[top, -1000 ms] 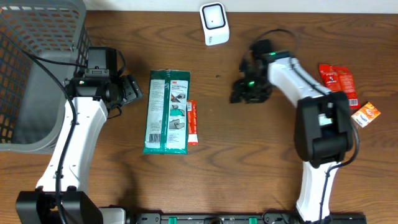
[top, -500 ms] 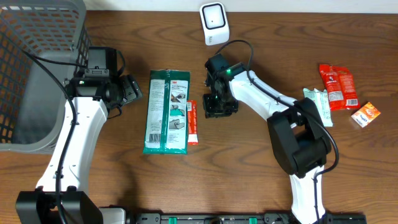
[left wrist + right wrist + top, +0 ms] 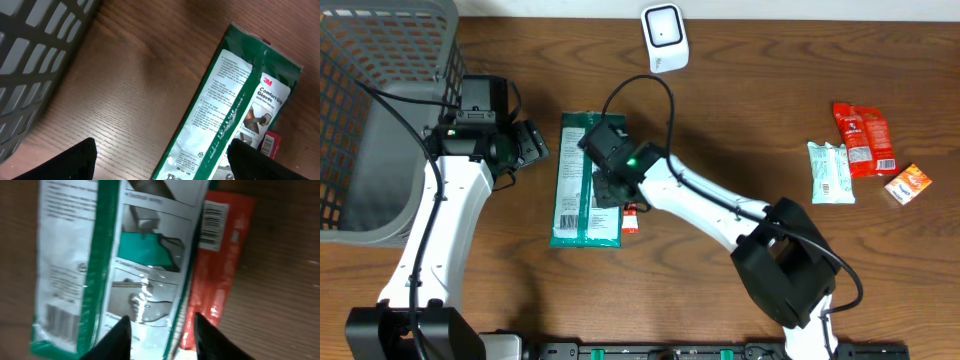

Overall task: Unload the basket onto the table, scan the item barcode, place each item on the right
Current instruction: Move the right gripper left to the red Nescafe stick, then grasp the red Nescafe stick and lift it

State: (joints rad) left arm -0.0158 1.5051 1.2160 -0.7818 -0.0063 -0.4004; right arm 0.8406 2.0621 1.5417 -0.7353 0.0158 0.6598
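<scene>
The right tool (image 3: pixel 160 330) has been brought from the right of the brown wooden bench (image 3: pixel 900 280) to the flat green-and-white plastic glove packet (image 3: pixel 588 180) lying at centre. Its jaws are parted, with nothing gripped. The left tool (image 3: pixel 534 143) is held wide apart. Pickup is judged next.

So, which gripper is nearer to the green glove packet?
Right. The right gripper hangs directly over the green glove packet; the left gripper sits apart, beside its long edge.
</scene>
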